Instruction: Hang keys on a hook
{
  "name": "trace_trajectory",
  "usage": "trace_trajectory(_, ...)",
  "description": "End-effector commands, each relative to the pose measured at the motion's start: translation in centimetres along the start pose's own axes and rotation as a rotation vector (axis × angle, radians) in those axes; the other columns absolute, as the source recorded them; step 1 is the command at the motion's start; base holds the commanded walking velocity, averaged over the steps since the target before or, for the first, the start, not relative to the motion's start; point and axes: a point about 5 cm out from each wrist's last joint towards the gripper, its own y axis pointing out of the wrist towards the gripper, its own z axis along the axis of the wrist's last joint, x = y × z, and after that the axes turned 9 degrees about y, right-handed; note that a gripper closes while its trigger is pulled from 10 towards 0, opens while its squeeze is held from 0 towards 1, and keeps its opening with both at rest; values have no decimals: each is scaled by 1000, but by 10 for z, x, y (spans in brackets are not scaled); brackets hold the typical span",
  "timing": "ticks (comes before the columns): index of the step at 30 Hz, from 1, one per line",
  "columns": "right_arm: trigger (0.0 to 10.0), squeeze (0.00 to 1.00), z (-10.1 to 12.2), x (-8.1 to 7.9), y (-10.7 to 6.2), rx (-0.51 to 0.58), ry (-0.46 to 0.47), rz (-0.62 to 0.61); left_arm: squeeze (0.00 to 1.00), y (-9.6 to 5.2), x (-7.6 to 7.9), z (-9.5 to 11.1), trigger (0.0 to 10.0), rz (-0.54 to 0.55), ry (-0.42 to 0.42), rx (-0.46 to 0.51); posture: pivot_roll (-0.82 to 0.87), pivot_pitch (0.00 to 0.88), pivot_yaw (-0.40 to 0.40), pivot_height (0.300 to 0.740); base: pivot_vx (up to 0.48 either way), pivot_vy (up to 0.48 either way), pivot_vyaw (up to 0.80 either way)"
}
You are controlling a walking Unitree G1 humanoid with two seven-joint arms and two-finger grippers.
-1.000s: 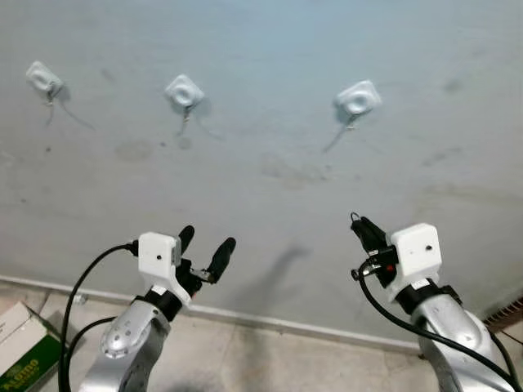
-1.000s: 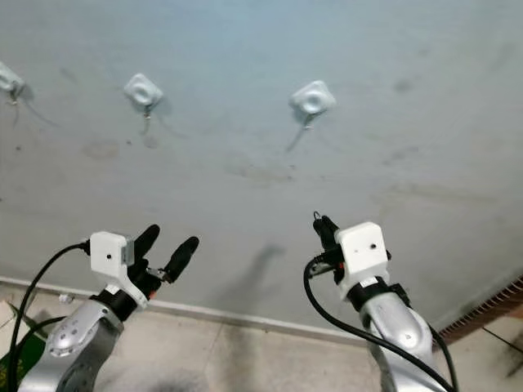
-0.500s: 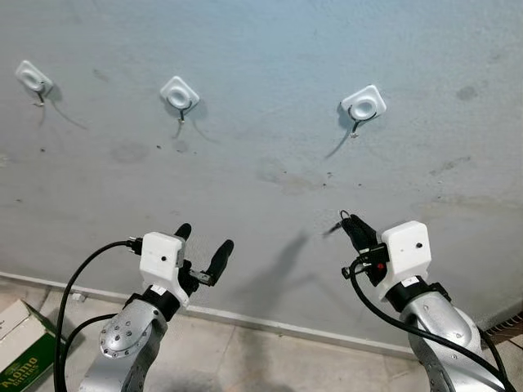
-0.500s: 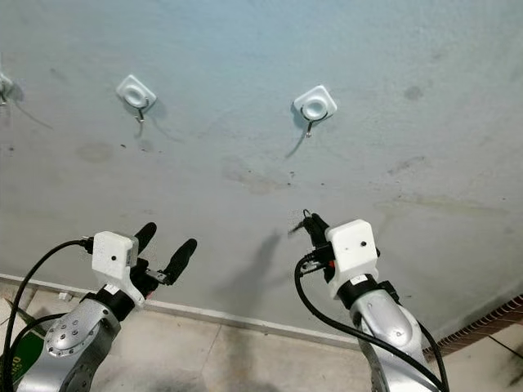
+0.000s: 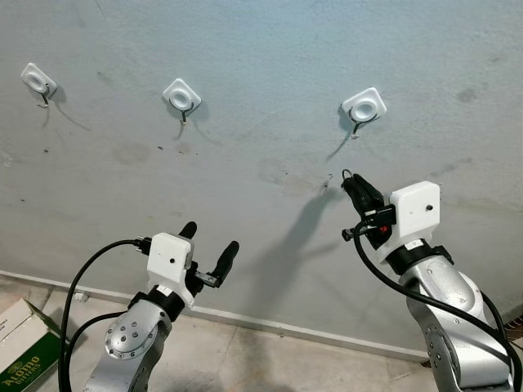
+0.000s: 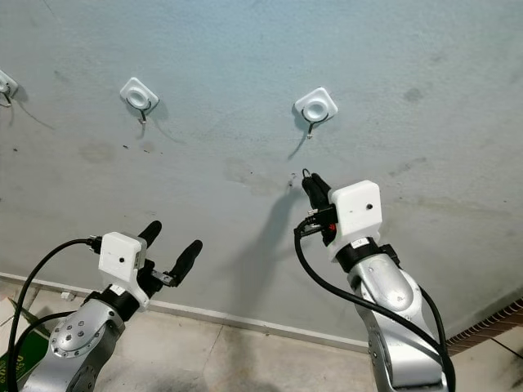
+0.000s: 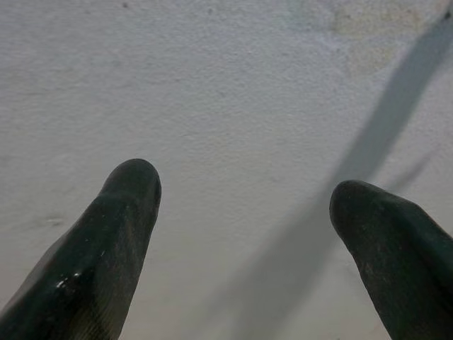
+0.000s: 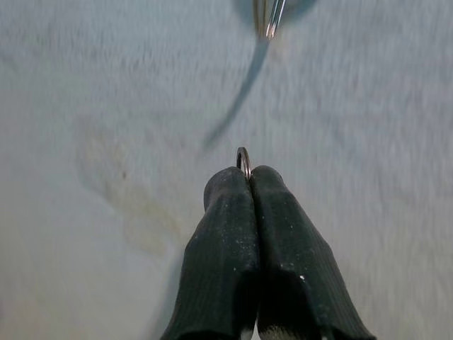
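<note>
The right gripper (image 5: 350,181), right of centre, is pinching the key ring (image 8: 243,160) between pressed-together fingers just below the upper-right hook (image 5: 363,110), so the ring needs lifting over its prong, while the left gripper (image 5: 206,242) is idling with fingers spread.

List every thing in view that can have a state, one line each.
Right gripper: jaws shut on the key ring, raised toward the wall below the right hook.
Key ring: pinched, not yet hung.
Left gripper: jaws open, holding nothing.
Right hook: bare.
Middle hook: bare.
Left hook: bare.
</note>
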Motion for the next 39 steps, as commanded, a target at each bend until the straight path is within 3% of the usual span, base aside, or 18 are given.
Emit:
trace_trajectory(1, 10000, 0, 6, 0, 2, 11, 10, 19, 0, -1, 1, 2, 10000, -17, 24, 7, -66, 117, 42, 740, 0, 0, 0)
trace_trajectory(3, 10000, 0, 8, -1, 4, 11, 17, 38, 0, -2, 4, 2, 10000, -50, 36, 13, -65, 117, 43, 740, 0, 0, 0)
trace_trajectory(5, 10000, 0, 13, -1, 7, 20, 31, 62, 0, -2, 17, 8, 10000, -174, 94, 60, -66, 118, 44, 740, 0, 0, 0)
trace_trajectory(7, 10000, 0, 14, -1, 8, 20, 32, 67, 0, -2, 20, 11, 10000, -203, 102, 76, -66, 118, 44, 740, 0, 0, 0)
trace_trajectory(15, 10000, 0, 12, 2, 8, 2, 47, 72, 0, 0, 21, 28, 10000, -220, 67, 167, -67, 121, 38, 740, 0, 0, 0)
trace_trajectory(23, 10000, 0, 9, -6, 6, -40, 73, 172, 0, 3, 24, 39, 10000, -263, 41, 219, -71, 121, 35, 740, 0, 0, 0)
trace_trajectory(36, 10000, 0, 18, -2, -19, -69, 151, 285, 0, 7, 24, 50, 10000, -321, 30, 264, -87, 109, 46, 740, 0, 0, 0)
trace_trajectory(39, 10000, 0, 20, -2, -23, -68, 226, 307, 0, 9, 23, 53, 10000, -323, 35, 274, -91, 105, 49, 740, 0, 0, 0)
